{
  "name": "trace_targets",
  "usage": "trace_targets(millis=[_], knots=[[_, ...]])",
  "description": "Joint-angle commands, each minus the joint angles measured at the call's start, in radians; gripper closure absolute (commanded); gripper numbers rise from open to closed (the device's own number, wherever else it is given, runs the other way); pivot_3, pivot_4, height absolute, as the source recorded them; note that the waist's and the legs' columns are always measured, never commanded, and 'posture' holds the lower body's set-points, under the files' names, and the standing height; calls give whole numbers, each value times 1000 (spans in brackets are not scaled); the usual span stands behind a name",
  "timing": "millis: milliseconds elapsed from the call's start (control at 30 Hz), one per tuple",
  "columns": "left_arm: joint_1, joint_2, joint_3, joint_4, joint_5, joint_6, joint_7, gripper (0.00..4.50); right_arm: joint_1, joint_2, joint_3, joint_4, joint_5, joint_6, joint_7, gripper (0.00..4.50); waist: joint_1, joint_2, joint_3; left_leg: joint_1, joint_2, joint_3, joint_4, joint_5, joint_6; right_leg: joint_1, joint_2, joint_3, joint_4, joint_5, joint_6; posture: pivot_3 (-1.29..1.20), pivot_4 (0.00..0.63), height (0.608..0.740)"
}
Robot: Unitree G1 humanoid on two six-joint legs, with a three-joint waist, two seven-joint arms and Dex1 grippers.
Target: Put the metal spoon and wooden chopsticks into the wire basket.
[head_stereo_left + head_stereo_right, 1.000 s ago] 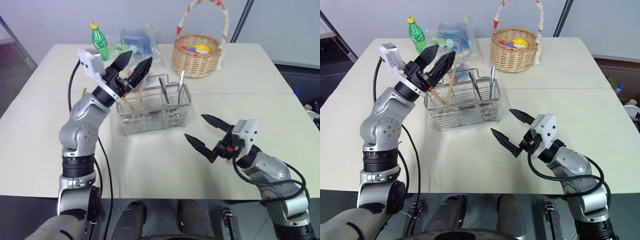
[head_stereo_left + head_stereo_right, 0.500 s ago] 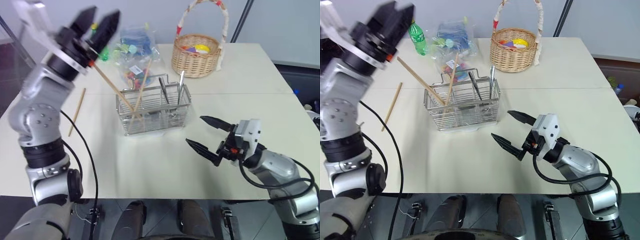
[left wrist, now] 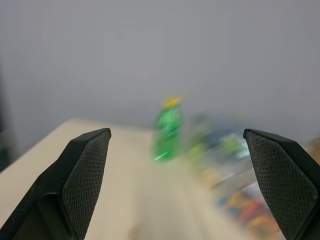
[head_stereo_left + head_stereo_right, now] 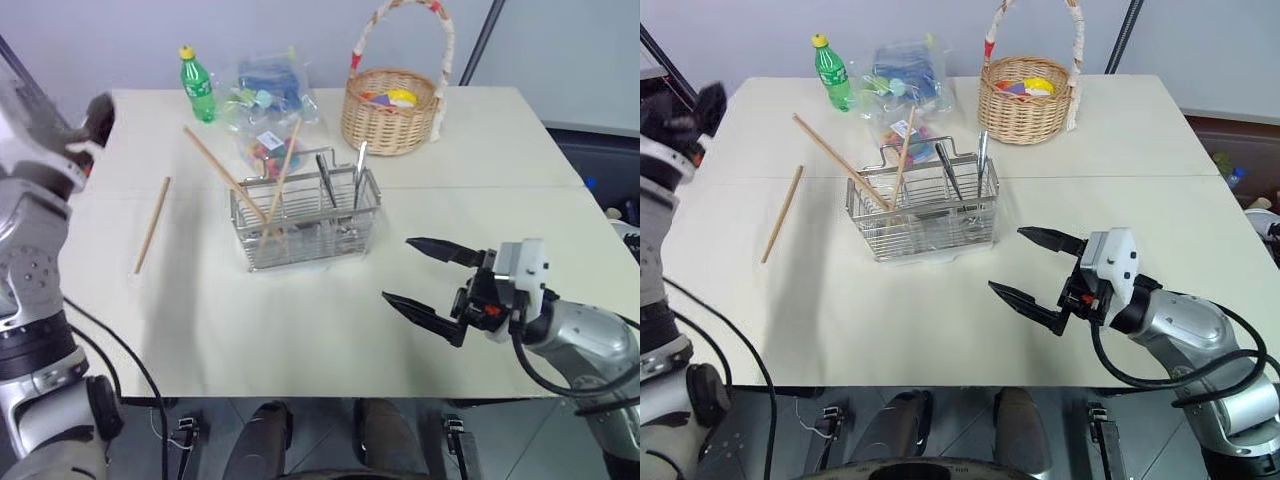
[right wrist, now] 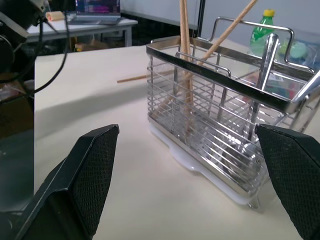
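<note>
Wire basket: your wire basket stands mid-table on the cream table, in front of the round wicker basket.
Chopsticks: two wooden chopsticks lean in its left compartment, tips jutting above the rim; a third lies flat on the table, well to the basket's left.
Spoon: the metal spoon stands upright in a right-hand compartment beside a darker utensil.
Left gripper: your left gripper, raised at the table's far-left edge, has fingers spread wide and empty, facing a green bottle.
Right gripper: your right gripper hovers near the table's front, jaws wide apart, holding nothing.
</note>
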Motion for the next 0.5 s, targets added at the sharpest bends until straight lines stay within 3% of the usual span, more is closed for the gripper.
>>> trace_targets(millis=[33, 267, 500], knots=[[33, 27, -21, 11, 79, 23, 27, 40, -35, -17, -27, -48, 41, 13, 0, 0, 2, 0, 0, 0, 0, 0, 0, 0, 0, 0, 0, 0, 0, 0, 0, 0, 150, 740], [79, 4, -102, 118, 177, 41, 11, 40, -66, -13, -19, -54, 48, 37, -32, 0, 3, 0, 0, -1, 0, 0, 0, 0, 0, 0, 0, 0, 0, 0, 0, 0, 150, 740], [10, -46, -177, 278, 245, 8, -19, 40, -69, -4, -14, -56, 38, 42, -64, 0, 1, -1, 0, -1, 0, 0, 0, 0, 0, 0, 0, 0, 0, 0, 0, 0, 150, 740]])
